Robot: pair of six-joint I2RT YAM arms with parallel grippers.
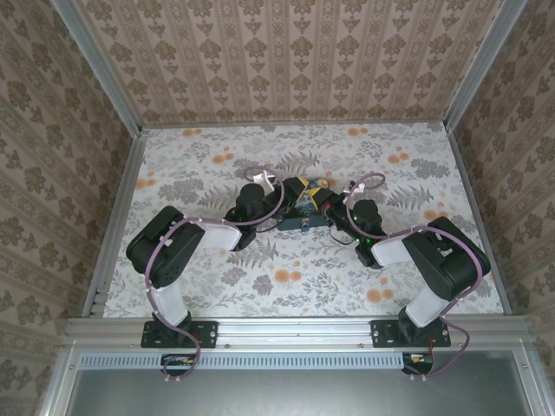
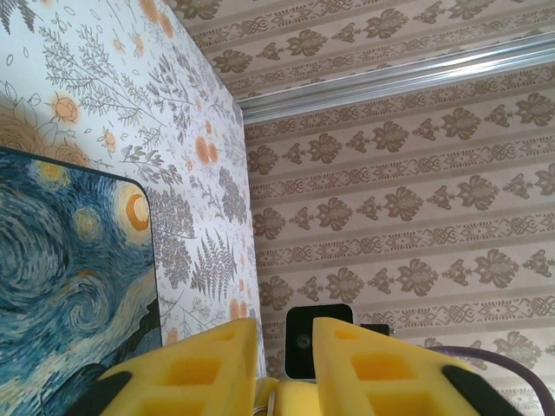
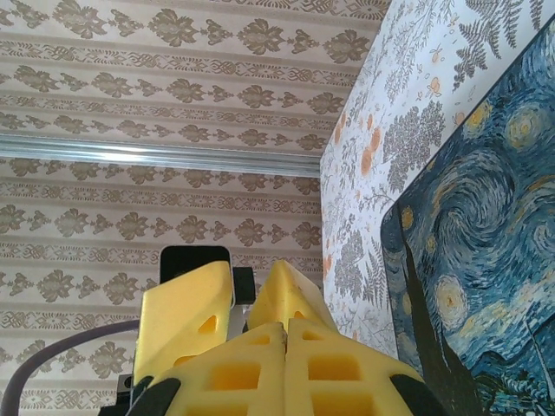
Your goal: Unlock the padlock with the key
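In the top view a small dark teal shape, which I take for the padlock (image 1: 305, 224), sits at the near edge of the painted night-sky box (image 1: 303, 198). It lies below my two grippers, which face each other. My left gripper (image 1: 279, 217) (image 2: 284, 322) has a narrow gap between its yellow fingers (image 2: 204, 364), and my right gripper's yellow fingertips show in that gap. My right gripper (image 1: 334, 221) (image 3: 284, 325) has its yellow pads pressed together. Whether anything thin is pinched between them I cannot tell. The key is hidden from me.
The painted box (image 2: 61, 260) (image 3: 486, 217) lies on the floral table beside both grippers. Patterned walls with metal rails (image 1: 100, 78) enclose the table on three sides. The right wrist's black camera (image 2: 318, 340) shows past my left fingers, and the left gripper's fingers (image 3: 186, 312) show in the right wrist view.
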